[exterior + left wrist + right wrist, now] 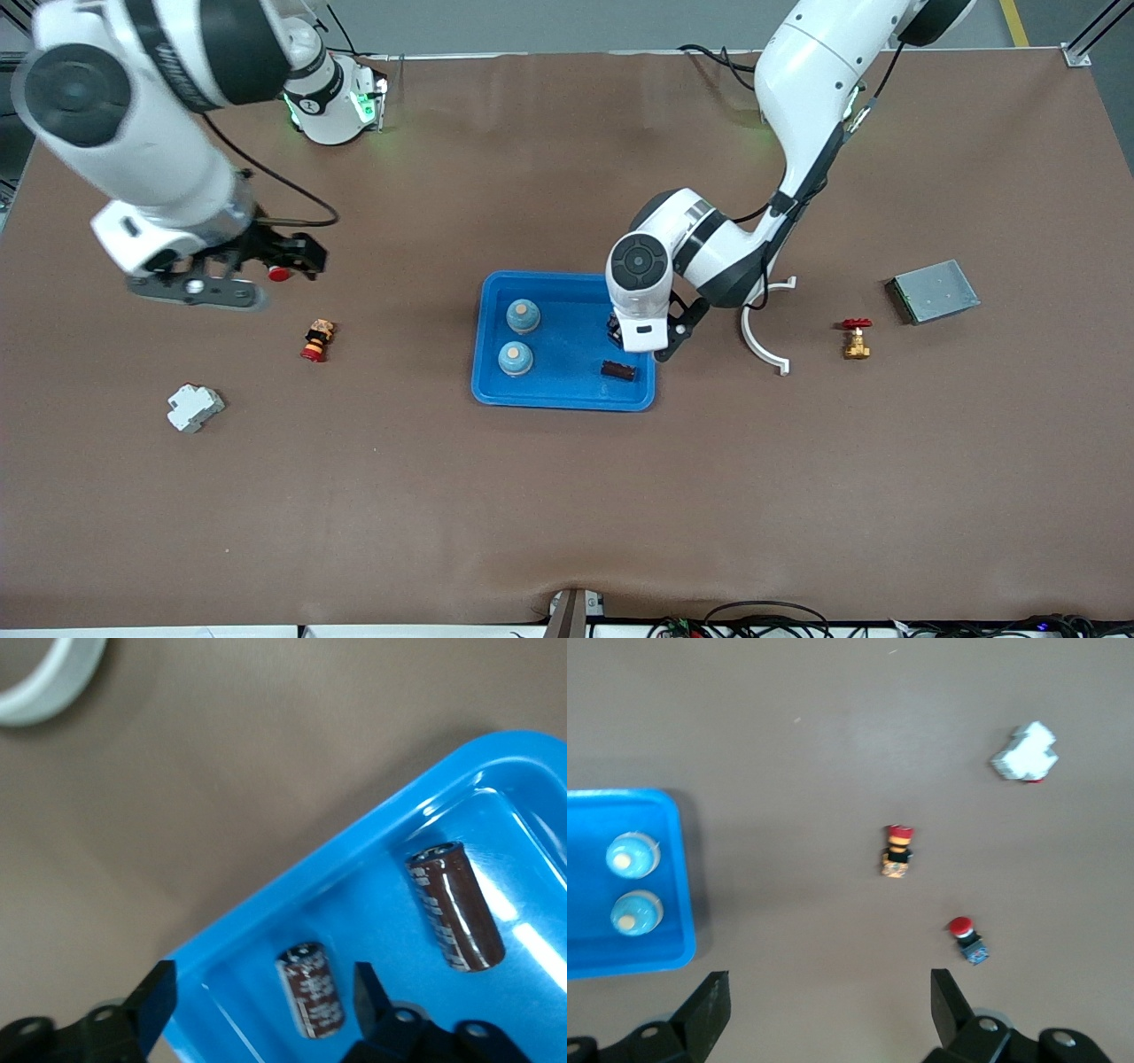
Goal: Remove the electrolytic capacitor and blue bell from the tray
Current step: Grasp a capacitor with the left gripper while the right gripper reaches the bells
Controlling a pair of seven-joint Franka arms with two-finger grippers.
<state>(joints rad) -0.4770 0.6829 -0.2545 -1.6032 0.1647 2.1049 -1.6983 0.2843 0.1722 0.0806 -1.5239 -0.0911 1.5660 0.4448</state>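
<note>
While nothing has left the tray (567, 397) yet, the left arm looks set to start on a capacitor. Near to far on the table: a white breaker-like block (194, 407) lies toward the right arm's end, nearest the front camera; the blue tray sits mid-table with one electrolytic capacitor (617, 369) lying flat near its front corner on the left arm's side, and two blue bells (515, 358) (523, 315) standing one farther than the other along the tray's edge toward the right arm. A second capacitor (311, 989) shows in the left wrist view, just inside the tray rim, and sits between the fingers (376, 997) of the left gripper (614, 330), which is down low over that side of the tray. Its jaws are wide with gaps either side of the capacitor, so no grip yet as far as I can tell. Off the tray, a white curved ring piece (762, 341), a brass valve with red handle (856, 338) and a grey metal box (933, 291) lie toward the left arm's end; a small red-capped part (317, 339) and a toy figure with a red top and blue base lie toward the right arm's end. The right gripper (828, 1001) hangs wide and empty above the table near that toy figure, arm moving. Judgement: task at the start, capacitor pick in hand, bell removal untouched.
</note>
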